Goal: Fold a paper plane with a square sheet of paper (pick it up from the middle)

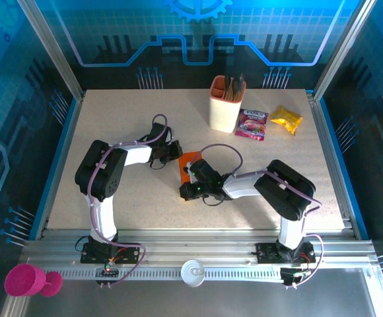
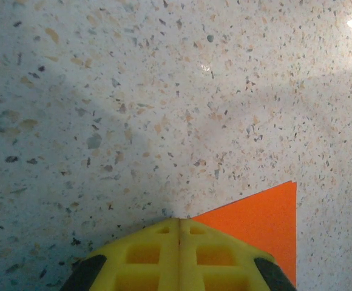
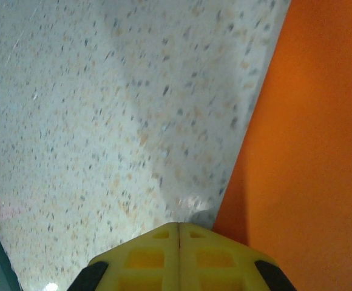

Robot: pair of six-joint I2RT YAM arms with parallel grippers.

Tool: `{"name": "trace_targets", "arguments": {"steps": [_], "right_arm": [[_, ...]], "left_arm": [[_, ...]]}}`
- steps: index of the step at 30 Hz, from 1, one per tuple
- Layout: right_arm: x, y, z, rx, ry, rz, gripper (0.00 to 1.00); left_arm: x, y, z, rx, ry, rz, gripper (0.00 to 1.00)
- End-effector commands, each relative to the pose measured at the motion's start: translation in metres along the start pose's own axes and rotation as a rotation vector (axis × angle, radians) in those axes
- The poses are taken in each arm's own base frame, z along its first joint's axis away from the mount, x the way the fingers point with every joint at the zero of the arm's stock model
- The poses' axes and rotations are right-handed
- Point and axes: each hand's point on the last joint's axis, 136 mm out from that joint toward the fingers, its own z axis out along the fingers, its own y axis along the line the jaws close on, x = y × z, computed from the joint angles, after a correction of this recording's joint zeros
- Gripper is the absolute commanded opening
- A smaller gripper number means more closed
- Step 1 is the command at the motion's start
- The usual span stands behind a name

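Note:
The square sheet of paper (image 1: 191, 160) is bright orange and lies flat on the speckled table between my two grippers, partly hidden under them. My left gripper (image 1: 172, 151) is at its left side, and my right gripper (image 1: 189, 189) is at its near edge. In the left wrist view the yellow fingers (image 2: 158, 248) are pressed together, with a pointed corner of the paper (image 2: 262, 221) just to their right. My right gripper (image 3: 179, 226) is also shut, its tips on bare table beside the paper's straight edge (image 3: 312, 151). Nothing shows between either pair of jaws. A paper plane is out of view.
A peach cup (image 1: 226, 105) holding dark utensils stands at the back. A purple snack packet (image 1: 251, 123) and a yellow one (image 1: 286, 119) lie to its right. Blue rails border the table (image 1: 112, 125). A pink cup (image 1: 25, 281) and a white roll (image 1: 193, 272) sit on the near frame.

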Motion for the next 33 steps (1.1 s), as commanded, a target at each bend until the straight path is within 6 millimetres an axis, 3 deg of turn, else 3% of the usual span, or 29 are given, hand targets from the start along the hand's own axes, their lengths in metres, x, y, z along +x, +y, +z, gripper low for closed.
{"name": "trace_targets", "arguments": {"steps": [1, 4, 7, 14, 19, 24, 29, 33], "right_arm": [[0.077, -0.015, -0.004, 0.069, 0.218, 0.057, 0.00], [0.080, -0.010, -0.017, 0.076, 0.203, 0.057, 0.00], [0.070, -0.005, -0.038, 0.081, 0.145, 0.058, 0.00], [0.017, -0.002, -0.098, 0.235, -0.057, -0.015, 0.00], [-0.009, -0.012, -0.119, 0.279, -0.125, 0.031, 0.00], [-0.026, -0.014, -0.115, 0.142, -0.201, 0.154, 0.00], [-0.032, -0.001, -0.087, 0.053, -0.181, 0.181, 0.00], [-0.034, 0.013, -0.064, 0.025, -0.143, 0.167, 0.00]], "left_arm": [[0.008, 0.026, 0.010, -0.088, 0.030, 0.003, 0.00], [0.011, 0.025, 0.010, -0.077, 0.036, -0.004, 0.00], [0.018, 0.022, 0.012, -0.057, 0.059, -0.001, 0.00], [0.045, -0.003, 0.009, -0.013, 0.113, 0.078, 0.00], [0.052, -0.010, 0.003, 0.002, 0.113, 0.092, 0.00], [0.043, -0.023, -0.011, 0.044, 0.064, 0.061, 0.00], [0.027, -0.042, -0.024, 0.110, 0.018, 0.016, 0.00], [0.021, -0.048, -0.037, 0.138, -0.006, -0.008, 0.07]]}}
